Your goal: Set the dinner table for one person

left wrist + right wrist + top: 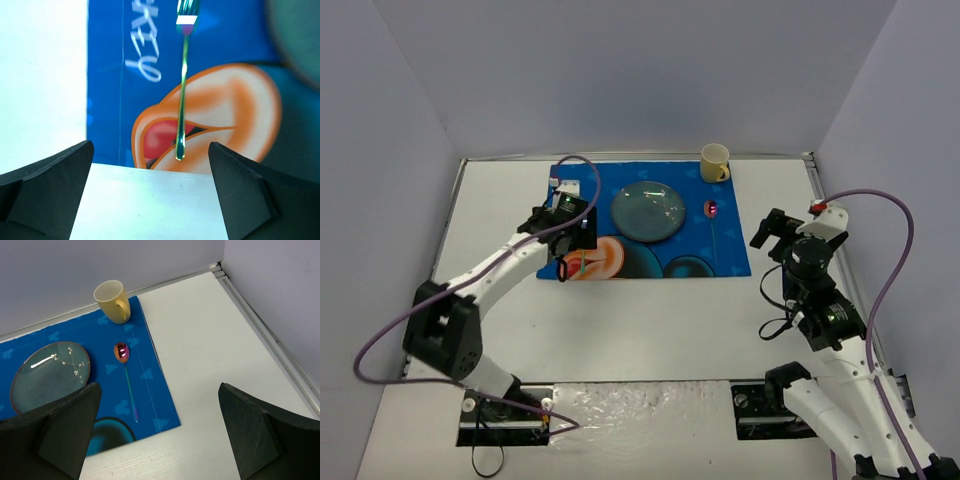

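Observation:
The white dinner table (500, 300) carries a blue cartoon placemat (720, 255). On the mat are a grey-green plate (648, 211), a yellow mug (714, 163) at its far right corner, and a pink-bowled spoon (712, 210) right of the plate. My left gripper (572, 258) hovers over the mat's left part, open and empty. In the left wrist view a green fork (183, 90) lies flat on the mat (240, 45), ahead of the gripper (151, 150). My right gripper (772, 232) is open and empty above bare table (215, 340), right of the mat; it also shows in the right wrist view (160, 390).
Grey-blue walls (620, 70) close in the table on three sides, with metal rails (265, 335) along the edges. Purple cables (900, 240) loop off both arms. The right wrist view shows the mug (112, 301), spoon (125, 375) and plate (50, 375).

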You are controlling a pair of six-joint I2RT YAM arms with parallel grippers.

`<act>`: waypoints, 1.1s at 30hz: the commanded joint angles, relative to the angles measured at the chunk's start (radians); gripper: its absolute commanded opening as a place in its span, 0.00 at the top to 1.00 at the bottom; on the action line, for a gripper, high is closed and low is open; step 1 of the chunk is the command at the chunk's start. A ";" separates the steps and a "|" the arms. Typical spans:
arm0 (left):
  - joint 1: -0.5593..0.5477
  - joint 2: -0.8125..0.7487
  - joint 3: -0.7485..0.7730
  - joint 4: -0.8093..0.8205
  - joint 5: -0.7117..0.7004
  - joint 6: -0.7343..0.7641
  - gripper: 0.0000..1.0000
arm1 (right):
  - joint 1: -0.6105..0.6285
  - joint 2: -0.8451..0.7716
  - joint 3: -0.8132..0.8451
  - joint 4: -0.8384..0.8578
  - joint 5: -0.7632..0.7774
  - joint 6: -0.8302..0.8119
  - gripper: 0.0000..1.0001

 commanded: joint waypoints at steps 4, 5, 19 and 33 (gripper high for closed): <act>0.010 -0.430 0.071 -0.031 -0.032 0.124 0.03 | 0.000 -0.050 0.129 0.003 0.033 -0.083 0.00; 0.012 -0.464 0.065 -0.044 -0.041 0.144 0.03 | 0.000 -0.057 0.137 -0.003 0.033 -0.091 0.00; 0.030 -0.995 -0.179 -0.108 -0.292 0.261 0.03 | 0.003 -0.277 0.096 -0.025 0.042 -0.273 0.00; 0.047 -1.127 -0.392 0.036 -0.430 0.275 0.03 | 0.003 -0.369 -0.058 0.095 0.046 -0.277 0.00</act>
